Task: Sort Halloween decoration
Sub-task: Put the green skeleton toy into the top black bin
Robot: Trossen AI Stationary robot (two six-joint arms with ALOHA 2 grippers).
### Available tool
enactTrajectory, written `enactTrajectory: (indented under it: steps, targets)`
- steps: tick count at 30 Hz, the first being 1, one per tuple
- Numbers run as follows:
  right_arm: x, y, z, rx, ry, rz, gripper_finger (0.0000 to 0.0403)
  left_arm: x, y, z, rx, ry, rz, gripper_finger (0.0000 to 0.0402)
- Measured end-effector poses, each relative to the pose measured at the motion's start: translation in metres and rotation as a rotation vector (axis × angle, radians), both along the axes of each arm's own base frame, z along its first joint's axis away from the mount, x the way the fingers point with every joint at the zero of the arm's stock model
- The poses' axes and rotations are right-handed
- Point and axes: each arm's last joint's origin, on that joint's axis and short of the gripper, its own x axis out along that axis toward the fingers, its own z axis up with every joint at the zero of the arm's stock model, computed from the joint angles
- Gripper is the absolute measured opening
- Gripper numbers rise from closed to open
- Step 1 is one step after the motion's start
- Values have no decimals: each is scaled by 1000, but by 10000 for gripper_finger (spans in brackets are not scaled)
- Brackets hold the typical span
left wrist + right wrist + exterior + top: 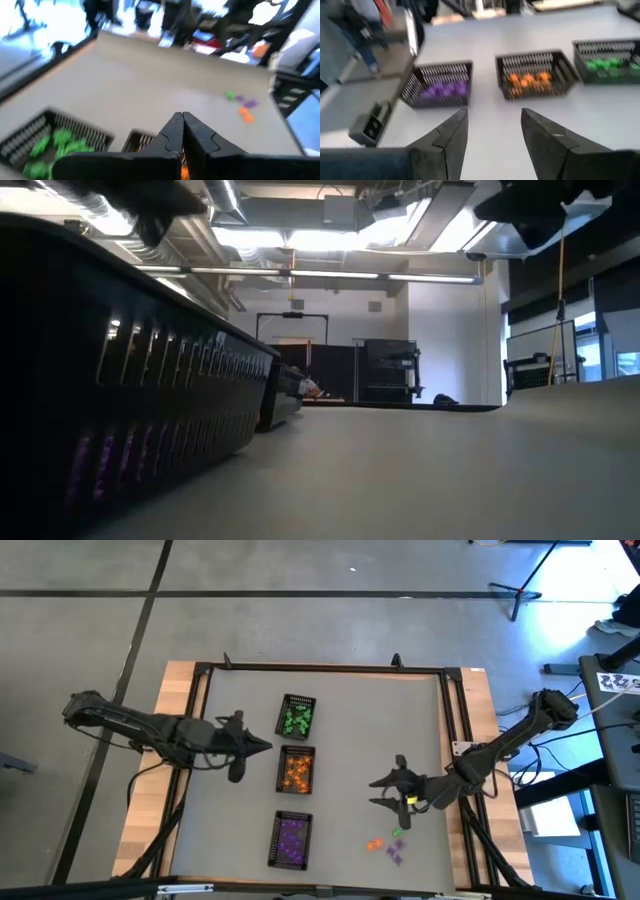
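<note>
Three black mesh trays stand in a row down the table's middle. The far one (296, 717) holds green trinkets, the middle one (297, 770) orange ones, the near one (291, 840) purple ones. A few loose orange, green and purple trinkets (386, 846) lie on the table near its front right. My left gripper (264, 746) hovers shut just left of the orange tray, with nothing visible between its fingers (176, 131). My right gripper (378, 792) hangs open above the table, right of the trays and just beyond the loose trinkets. Its fingers (451, 134) hold nothing.
A black frame (320, 670) runs around the grey mat, with wooden table edges (172, 700) outside it. Bare mat lies between the trays and the right arm. In the low view the purple tray's wall (150, 430) fills the left side.
</note>
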Motion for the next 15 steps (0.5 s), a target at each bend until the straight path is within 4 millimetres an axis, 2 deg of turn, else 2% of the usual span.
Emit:
enactTrajectory:
  steps: [5, 11, 15]
  targets:
    - [-4, -1, 9, 35, 187, -17, 182, -6, -9, 14, 68, -117, -88, 0]
    - [-12, 1, 6, 158, 376, 40, 182, -6, -14, 28, 132, -287, -124, 0]
    - [-20, 12, 5, 135, 382, 84, 182, -8, -14, 10, 150, -379, -120, 0]
